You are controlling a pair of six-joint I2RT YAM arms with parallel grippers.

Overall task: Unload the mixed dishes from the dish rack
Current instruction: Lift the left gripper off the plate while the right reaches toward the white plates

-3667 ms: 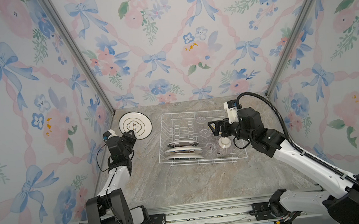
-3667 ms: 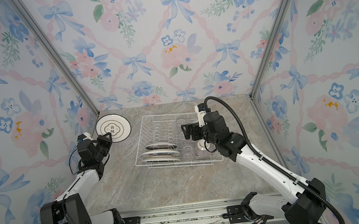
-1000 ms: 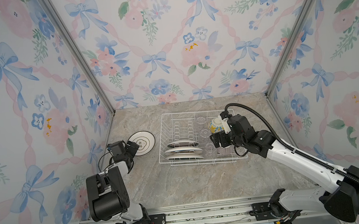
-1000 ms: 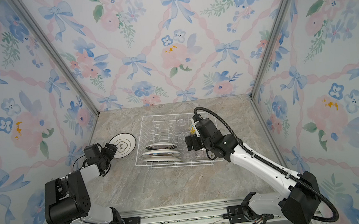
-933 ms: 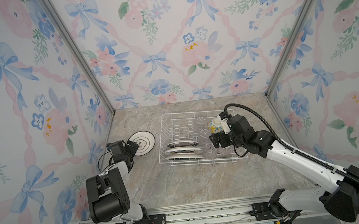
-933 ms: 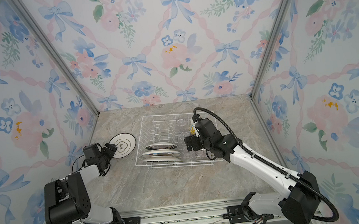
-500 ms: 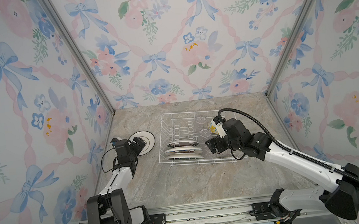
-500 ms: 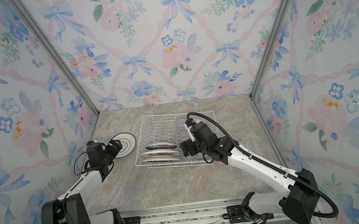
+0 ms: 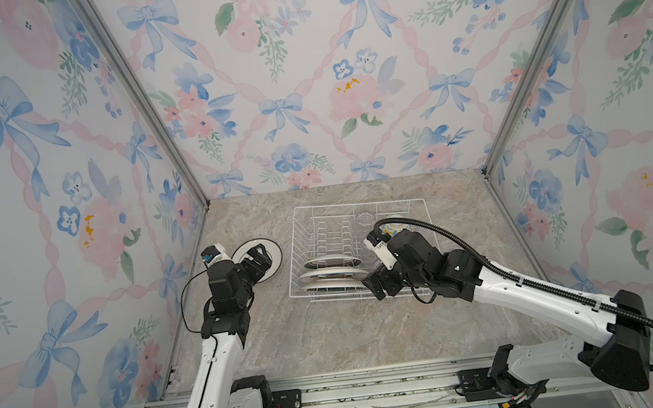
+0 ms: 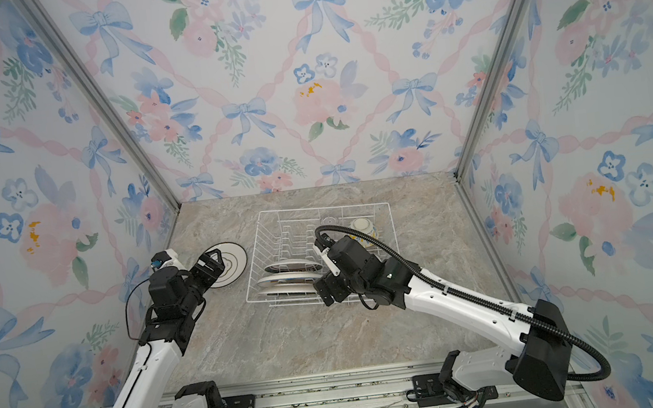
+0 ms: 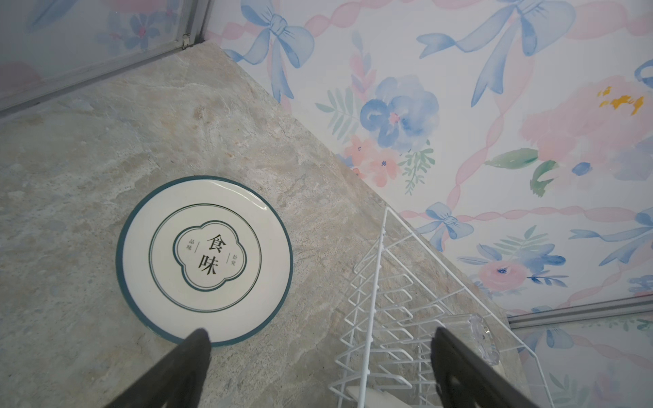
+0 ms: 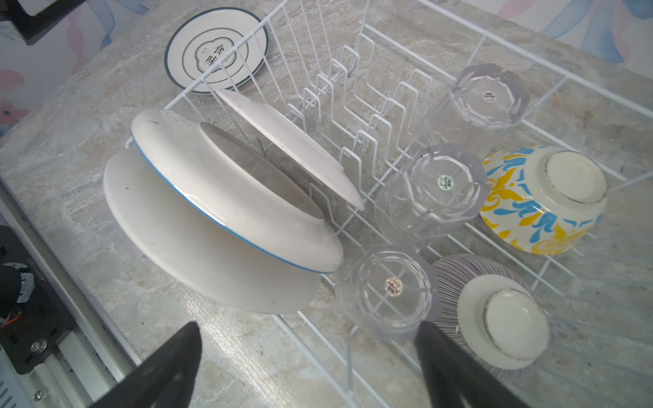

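We list, on the mottled beige stone-look counter [image 9: 331, 338]:

- One large white wire dish rack [image 9: 299, 254], mid-counter toward the back edge.
- Three round white ceramic plates [image 9: 332, 273], standing on edge in the rack's front left part.
- Three clear glass cups in a row from the rack's back rim.
- One yellow-blue patterned bowl [image 9: 393, 228] beside the cups, partly behind a black cable [image 9: 445, 230].
- One dark-rimmed white round plate [image 9: 275, 256], flat near the counter's left edge, just beside the rack.

We note the left gripper [image 9: 261, 259] over that plate and the right gripper [image 9: 373, 287] at the rack's front rim, both with jaws spread.

Dish rack [image 9: 330, 236] on table [image 9: 331, 330]: plates [image 12: 226, 219] left half, cups [image 12: 438, 190] and bowls [image 12: 540, 201] right half; lone plate [image 11: 204, 260] outside, left.
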